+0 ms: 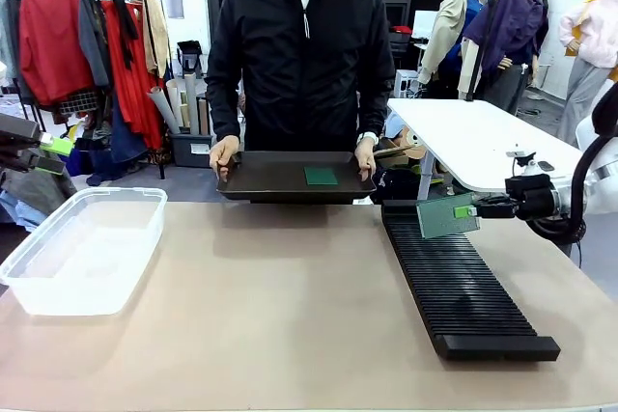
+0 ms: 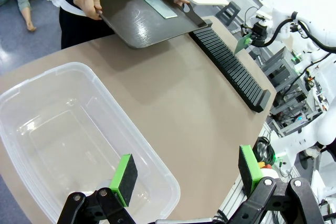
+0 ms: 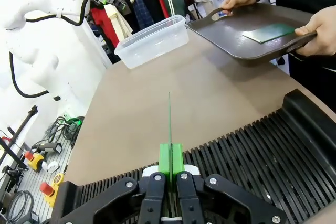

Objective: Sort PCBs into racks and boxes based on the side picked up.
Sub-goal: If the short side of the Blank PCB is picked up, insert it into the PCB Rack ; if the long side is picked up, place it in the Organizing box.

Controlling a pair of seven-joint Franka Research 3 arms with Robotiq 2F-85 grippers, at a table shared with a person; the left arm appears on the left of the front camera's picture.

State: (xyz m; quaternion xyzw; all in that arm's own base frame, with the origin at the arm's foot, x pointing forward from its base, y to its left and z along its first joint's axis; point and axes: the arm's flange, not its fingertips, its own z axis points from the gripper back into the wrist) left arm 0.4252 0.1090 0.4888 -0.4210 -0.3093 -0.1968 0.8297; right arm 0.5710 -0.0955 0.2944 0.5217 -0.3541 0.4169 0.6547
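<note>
My right gripper [image 1: 470, 209] is shut on a green PCB [image 1: 447, 216], held upright above the middle of the long black slotted rack [image 1: 463, 287]. In the right wrist view the PCB [image 3: 169, 119] shows edge-on between the green pads [image 3: 165, 159], over the rack's slots [image 3: 252, 156]. A second PCB [image 1: 321, 176] lies flat on a dark tray [image 1: 280, 180] that the person holds with both hands at the far edge. My left gripper [image 2: 185, 174] hangs open over the near rim of the clear box [image 2: 68, 135], which holds nothing. The box [image 1: 82, 248] stands at the table's left.
The person's hands [image 1: 223, 153] grip the tray's handles across the table. A white table [image 1: 473, 137] stands behind the rack at the right. A clothes rail with garments [image 1: 87, 45] is at the back left. Bare tabletop [image 1: 280, 306] lies between box and rack.
</note>
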